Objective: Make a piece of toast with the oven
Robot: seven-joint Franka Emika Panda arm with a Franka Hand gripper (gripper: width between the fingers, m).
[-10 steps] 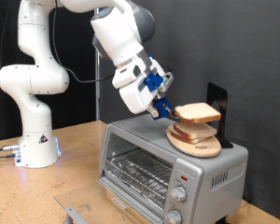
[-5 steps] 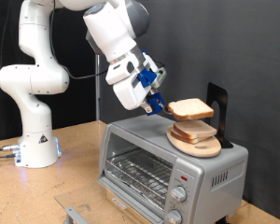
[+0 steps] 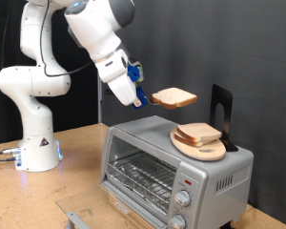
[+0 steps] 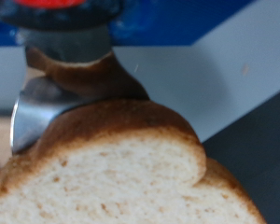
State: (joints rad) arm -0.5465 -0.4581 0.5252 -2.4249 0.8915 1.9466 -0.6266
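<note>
Toast (image 3: 173,96), a thin pale slice with a tan crust, hangs level in the air at upper centre of the exterior view, resting on a spatula held by the gripper (image 3: 143,96). In the wrist view the crumb and browned rim fill the lower frame, the spatula blade (image 4: 28,117) pressed against the crust. Below, the silver oven (image 3: 172,172) sits with its door open and wire rack bare. On its roof at right, a round wooden plate (image 3: 202,147) carries two more slices (image 3: 200,133).

Three bread slices (image 3: 173,96) (image 3: 198,133), one wooden plate (image 3: 200,149), one oven (image 3: 176,172), two knobs (image 3: 184,198).
</note>
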